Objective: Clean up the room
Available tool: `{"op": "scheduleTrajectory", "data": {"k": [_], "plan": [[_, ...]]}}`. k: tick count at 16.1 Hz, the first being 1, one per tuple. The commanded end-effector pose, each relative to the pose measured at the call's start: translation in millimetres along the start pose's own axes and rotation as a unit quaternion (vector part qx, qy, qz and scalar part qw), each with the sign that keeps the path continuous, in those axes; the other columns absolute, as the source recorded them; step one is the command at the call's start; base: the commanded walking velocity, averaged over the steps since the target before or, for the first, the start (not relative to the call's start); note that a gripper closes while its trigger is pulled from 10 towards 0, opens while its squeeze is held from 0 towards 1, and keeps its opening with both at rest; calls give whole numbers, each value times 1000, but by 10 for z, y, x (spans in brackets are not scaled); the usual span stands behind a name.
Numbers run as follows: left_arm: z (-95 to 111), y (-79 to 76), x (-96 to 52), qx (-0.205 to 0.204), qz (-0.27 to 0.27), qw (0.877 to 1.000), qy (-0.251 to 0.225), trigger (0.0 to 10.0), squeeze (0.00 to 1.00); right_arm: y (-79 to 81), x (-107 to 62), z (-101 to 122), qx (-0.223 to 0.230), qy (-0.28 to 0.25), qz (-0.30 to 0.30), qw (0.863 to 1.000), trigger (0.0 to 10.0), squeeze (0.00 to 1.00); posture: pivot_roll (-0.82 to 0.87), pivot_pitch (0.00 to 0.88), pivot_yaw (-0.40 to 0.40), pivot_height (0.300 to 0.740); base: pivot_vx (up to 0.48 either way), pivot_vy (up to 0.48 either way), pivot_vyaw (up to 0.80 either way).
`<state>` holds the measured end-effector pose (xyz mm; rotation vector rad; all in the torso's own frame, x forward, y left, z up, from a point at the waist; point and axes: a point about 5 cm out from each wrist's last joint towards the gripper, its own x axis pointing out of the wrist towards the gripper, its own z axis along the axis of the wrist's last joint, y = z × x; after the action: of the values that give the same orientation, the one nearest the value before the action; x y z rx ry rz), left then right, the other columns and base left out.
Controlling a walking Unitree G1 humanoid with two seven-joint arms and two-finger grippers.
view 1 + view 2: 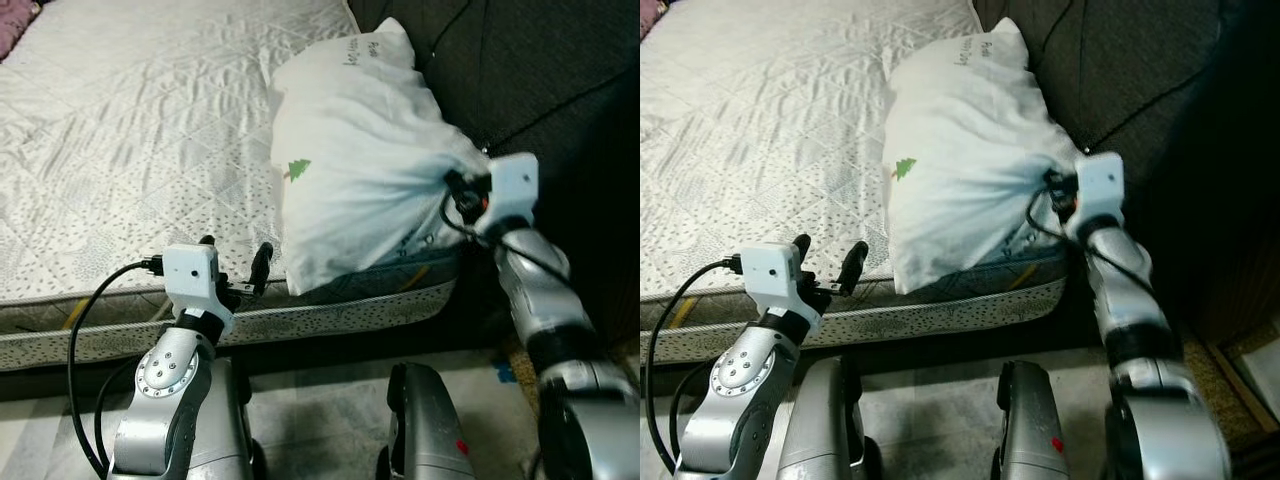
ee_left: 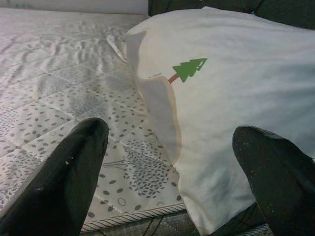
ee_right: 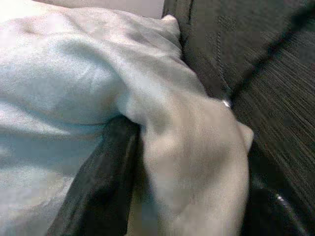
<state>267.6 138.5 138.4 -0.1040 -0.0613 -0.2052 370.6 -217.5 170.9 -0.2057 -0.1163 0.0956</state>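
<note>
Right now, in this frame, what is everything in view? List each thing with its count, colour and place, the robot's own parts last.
pillow: one, white with a small green tree print, at the mattress's near right corner against the headboard, one corner pinched by the right gripper.
mattress: one, white quilted with grey dots, across the left and middle.
headboard: one, dark grey fabric, on the right behind the pillow.
floor: pale, below the mattress edge.
left gripper: one, black fingers open, at the mattress's near edge, pointed at the pillow.
right gripper: one, black fingers shut on the pillow's corner, beside the headboard.
robot's legs: silver, at the bottom.
</note>
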Motion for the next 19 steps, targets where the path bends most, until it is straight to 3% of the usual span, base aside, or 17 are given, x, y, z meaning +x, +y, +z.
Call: {"op": "scheduleTrajectory", "data": {"k": [1,5,8,11,12,13,15,16,18,19], "plan": [[6,19,22,11,-3,1000,-3,10000,0,-37,-117,-44,-4,2,-6,1000,10000,1000,-27,63,27,530,0,0,0],[-8,-23,49,6,-12,1000,-4,10000,0,71,-537,-269,4,20,-11,1000,10000,1000,-47,60,33,530,0,0,0],[-14,-22,63,5,-14,1000,-6,10000,0,12,-647,-153,7,-1,-45,999,10000,1000,-52,58,35,530,0,0,0],[-6,-23,74,4,-14,1000,-9,10000,0,-35,-471,278,2,-80,-72,994,10000,1000,-48,57,32,530,0,0,0],[-14,-29,63,4,-14,1000,-9,10000,0,32,-324,526,15,-120,-74,990,10000,1000,-43,56,29,530,0,0,0],[-18,-32,57,4,-14,1000,-9,10000,0,71,-270,603,21,-130,-71,989,10000,1000,-43,56,29,530,0,0,0],[-21,-55,47,2,-14,1000,-8,10000,0,315,-89,585,48,-114,-34,992,10000,1000,-25,56,23,530,0,0,0],[-20,-59,49,2,-14,1000,-8,10000,0,350,-62,567,52,-107,-32,992,10000,1000,-23,57,22,530,0,0,0],[-11,-70,56,2,-12,1000,-11,10000,0,645,77,385,81,-47,-2,996,10000,1000,-6,63,11,530,0,0,0],[4,-62,56,0,-5,1000,-15,10000,0,894,142,255,95,-4,22,995,10000,1000,3,69,-1,530,0,0,0]]}}
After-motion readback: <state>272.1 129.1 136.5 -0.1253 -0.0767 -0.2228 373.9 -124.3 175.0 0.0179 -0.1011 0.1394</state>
